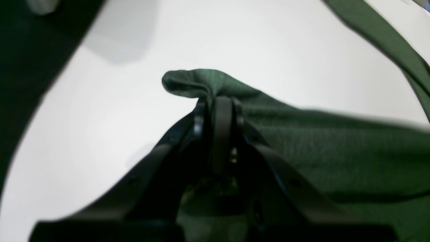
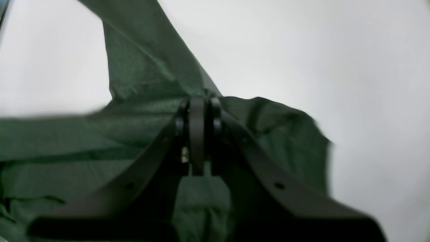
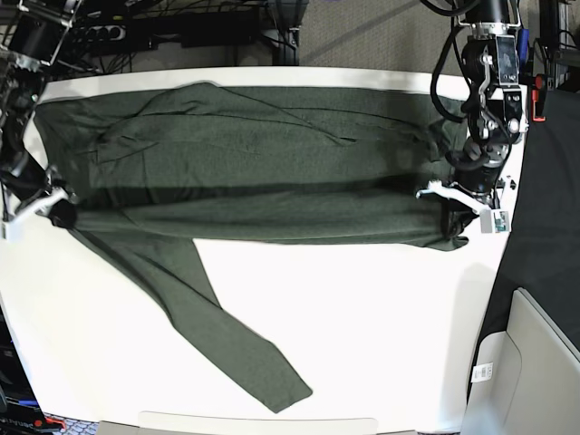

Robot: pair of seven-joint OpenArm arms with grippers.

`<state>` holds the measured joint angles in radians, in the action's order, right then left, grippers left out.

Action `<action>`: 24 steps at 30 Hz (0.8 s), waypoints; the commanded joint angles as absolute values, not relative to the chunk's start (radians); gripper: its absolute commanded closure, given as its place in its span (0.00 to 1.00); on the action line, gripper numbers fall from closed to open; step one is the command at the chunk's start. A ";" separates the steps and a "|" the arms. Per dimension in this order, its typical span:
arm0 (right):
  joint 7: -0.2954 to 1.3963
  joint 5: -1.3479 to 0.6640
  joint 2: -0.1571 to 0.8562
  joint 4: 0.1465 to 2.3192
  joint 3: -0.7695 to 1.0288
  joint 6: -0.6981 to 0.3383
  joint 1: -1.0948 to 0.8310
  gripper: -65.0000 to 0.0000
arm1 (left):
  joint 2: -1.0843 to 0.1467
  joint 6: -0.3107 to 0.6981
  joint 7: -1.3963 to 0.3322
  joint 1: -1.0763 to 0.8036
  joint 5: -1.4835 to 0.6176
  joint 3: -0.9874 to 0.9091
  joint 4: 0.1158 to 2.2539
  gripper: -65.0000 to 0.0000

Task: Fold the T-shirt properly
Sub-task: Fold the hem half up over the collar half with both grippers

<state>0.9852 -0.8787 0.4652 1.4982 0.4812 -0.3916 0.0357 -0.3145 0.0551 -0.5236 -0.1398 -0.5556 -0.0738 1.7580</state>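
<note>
- T-shirt (image 3: 263,154) spread across far half of table (image 3: 362,317), one sleeve trailing toward near edge.
- Left gripper (image 1: 217,101): jaws clamped on shirt fabric.
- Right gripper (image 2: 198,106): jaws clamped on shirt's opposite end.

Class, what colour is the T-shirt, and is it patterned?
Dark olive green T-shirt, plain, no print; clearest in the base view.

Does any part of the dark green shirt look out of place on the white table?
Yes. One long sleeve of the dark olive-green knit T-shirt trails diagonally toward the white table's near edge, outside the folded band that the left gripper and right gripper pinch at its ends.
</note>
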 commanded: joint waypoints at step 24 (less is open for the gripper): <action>0.967 -1.070 0.512 1.661 0.668 -0.395 -0.208 0.99 | -0.328 0.051 -0.526 -0.328 -0.553 -0.110 1.882 1.00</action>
<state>0.9878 -1.0504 0.4892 1.6428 0.6621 -0.3954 -0.2161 -0.3164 0.0513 -0.5468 -0.3317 -0.5522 -0.1074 1.8641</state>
